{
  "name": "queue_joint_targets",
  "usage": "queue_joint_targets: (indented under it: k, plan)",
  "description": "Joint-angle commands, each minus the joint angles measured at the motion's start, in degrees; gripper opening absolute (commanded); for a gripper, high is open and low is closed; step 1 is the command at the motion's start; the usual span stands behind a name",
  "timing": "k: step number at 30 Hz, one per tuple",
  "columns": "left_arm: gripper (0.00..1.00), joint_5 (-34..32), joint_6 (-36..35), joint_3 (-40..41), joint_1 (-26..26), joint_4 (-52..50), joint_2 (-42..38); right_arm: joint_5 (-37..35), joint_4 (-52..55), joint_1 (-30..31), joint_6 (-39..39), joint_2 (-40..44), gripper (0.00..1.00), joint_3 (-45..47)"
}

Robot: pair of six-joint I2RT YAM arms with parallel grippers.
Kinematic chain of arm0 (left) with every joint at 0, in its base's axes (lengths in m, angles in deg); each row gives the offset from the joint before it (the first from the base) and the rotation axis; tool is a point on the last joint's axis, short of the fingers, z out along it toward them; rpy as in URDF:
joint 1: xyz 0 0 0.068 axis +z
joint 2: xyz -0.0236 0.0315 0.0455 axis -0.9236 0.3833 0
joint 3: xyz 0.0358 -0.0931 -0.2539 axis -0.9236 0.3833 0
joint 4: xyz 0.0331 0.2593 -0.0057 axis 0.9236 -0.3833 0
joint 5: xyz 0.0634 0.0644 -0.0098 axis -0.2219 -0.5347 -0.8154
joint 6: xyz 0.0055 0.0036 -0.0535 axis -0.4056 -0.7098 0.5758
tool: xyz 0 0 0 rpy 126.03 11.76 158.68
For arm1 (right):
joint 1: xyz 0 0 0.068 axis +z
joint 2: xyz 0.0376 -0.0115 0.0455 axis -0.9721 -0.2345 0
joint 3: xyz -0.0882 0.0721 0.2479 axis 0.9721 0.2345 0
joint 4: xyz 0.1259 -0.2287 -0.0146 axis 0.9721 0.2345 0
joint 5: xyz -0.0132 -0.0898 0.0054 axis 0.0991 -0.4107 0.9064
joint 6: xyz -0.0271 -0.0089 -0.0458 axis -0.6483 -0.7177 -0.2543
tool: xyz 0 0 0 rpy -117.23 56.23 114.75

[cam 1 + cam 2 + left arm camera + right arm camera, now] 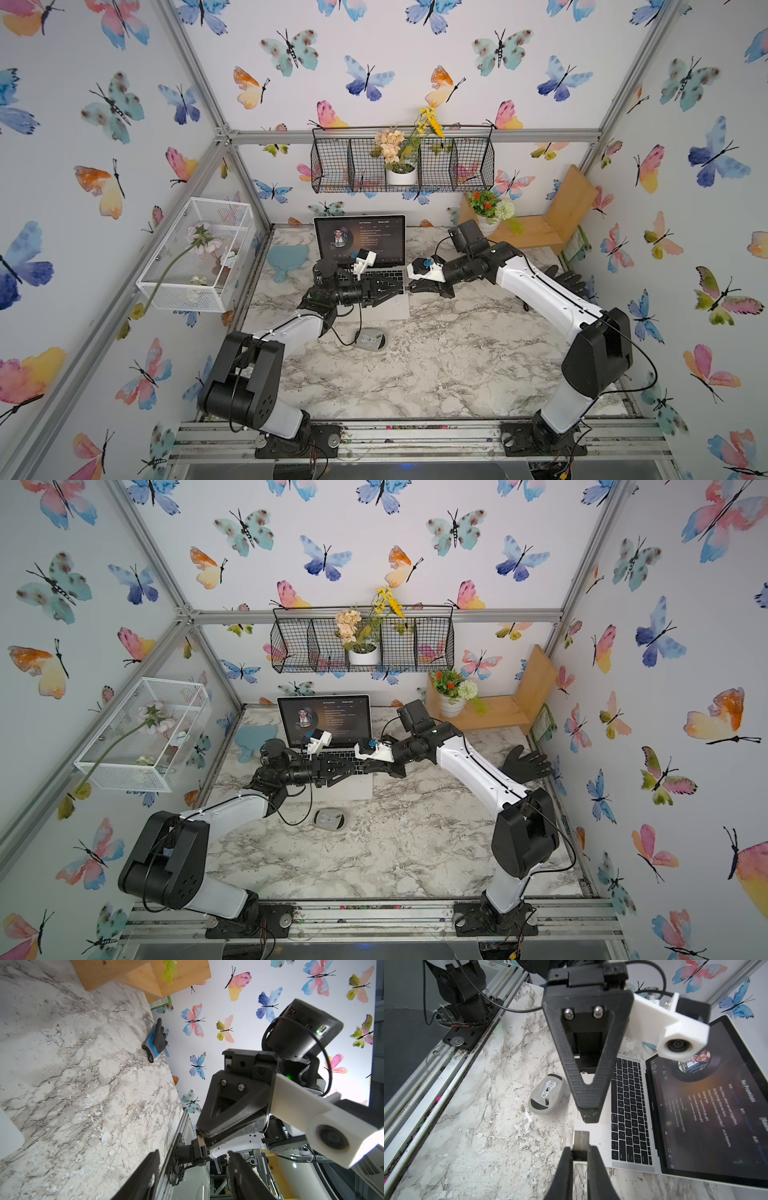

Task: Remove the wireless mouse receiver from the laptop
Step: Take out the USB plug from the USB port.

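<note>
One grey mouse (549, 1095) lies belly-up on the marble table (477, 1136), nearest the arm bases. Beyond it, two grippers meet almost tip to tip by the edge of the one laptop (629, 1105). The right gripper (580, 1152) pinches the single wireless mouse receiver (580, 1138), whose bare metal plug is clear of the port. The left gripper (192, 1154) faces it with fingers spread. Only the stub's dark end is held, so a nudge from a left fingertip (154, 1155) could twist it loose and drop it, or the tips could clash. Off to the right, one glove (155, 1043) rests by the wall.
</note>
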State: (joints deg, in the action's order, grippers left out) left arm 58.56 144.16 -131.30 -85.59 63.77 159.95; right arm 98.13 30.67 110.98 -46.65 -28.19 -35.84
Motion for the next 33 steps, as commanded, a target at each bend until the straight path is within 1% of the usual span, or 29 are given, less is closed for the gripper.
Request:
queue_joint_targets:
  k: [1, 3, 5, 7, 9, 16, 21, 33]
  plan:
    - [0.56, 1.9, 5.7, 1.3, -0.5, 9.3, -0.9, 1.8, 2.0, 1.2, 0.9, 1.6, 0.12, -0.6]
    - [0.55, 2.0, 8.3, 1.4, -0.7, 12.6, -0.6, 1.5, 1.8, 1.6, 0.9, 1.9, 0.12, -0.8]
    - [0.51, 2.3, 9.5, 1.1, -1.0, 14.1, -0.5, 1.6, 1.6, 1.7, 0.9, 2.2, 0.12, -0.7]
    - [0.51, 2.4, 9.5, 0.8, -1.3, 14.0, -0.7, 1.4, 0.5, 1.8, 1.5, 2.6, 0.12, -0.4]
    - [0.48, 2.4, 9.5, 0.8, -1.6, 13.9, -1.0, 0.8, 0.2, 1.8, 1.5, 2.8, 0.12, -0.4]
    - [0.46, 2.4, 9.7, 1.6, -2.0, 13.8, -1.5, -0.7, -2.3, 1.8, 2.3, 4.4, 0.12, 0.9]
    - [0.41, 2.5, 9.5, 1.4, -2.1, 13.5, -1.9, -2.0, -1.7, 1.8, 2.3, 3.9, 0.12, 0.5]
    - [0.31, 2.5, 8.6, 1.7, -2.2, 12.8, -1.4, -2.1, 0.8, 2.2, 2.4, 2.0, 0.12, -1.3]
